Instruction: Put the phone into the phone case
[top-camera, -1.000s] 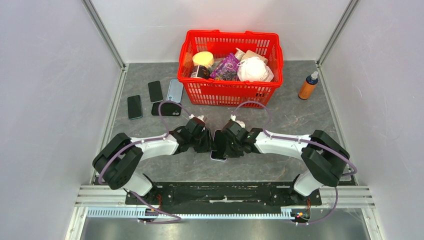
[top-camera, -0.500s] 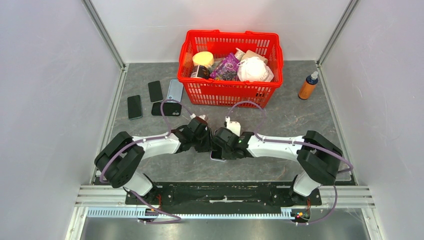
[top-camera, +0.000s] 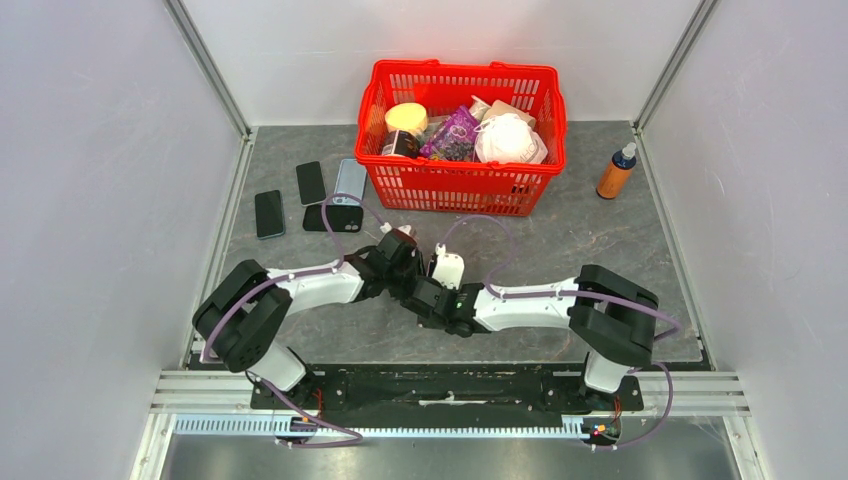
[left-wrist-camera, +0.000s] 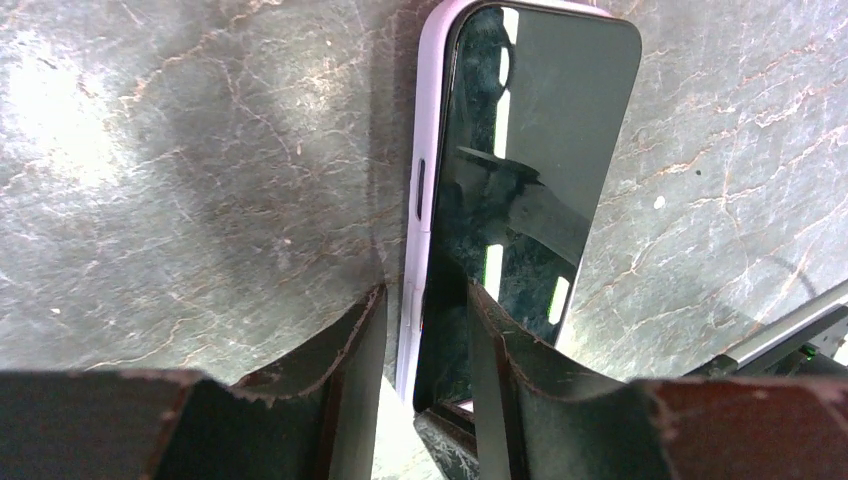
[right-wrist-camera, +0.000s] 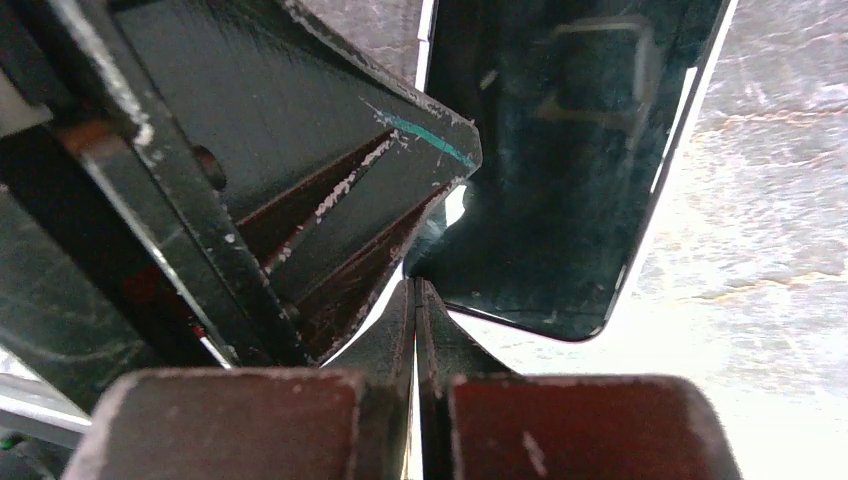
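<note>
Bright even light, tabletop glare

Fingers pressed together, tips near phone edge.

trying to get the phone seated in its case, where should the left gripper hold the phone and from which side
Pinch the phone across its thickness, screen to lilac case back, near one short end, coming in over a long edge. It is a thin flat slab, and the left gripper straddles it that way.
</note>
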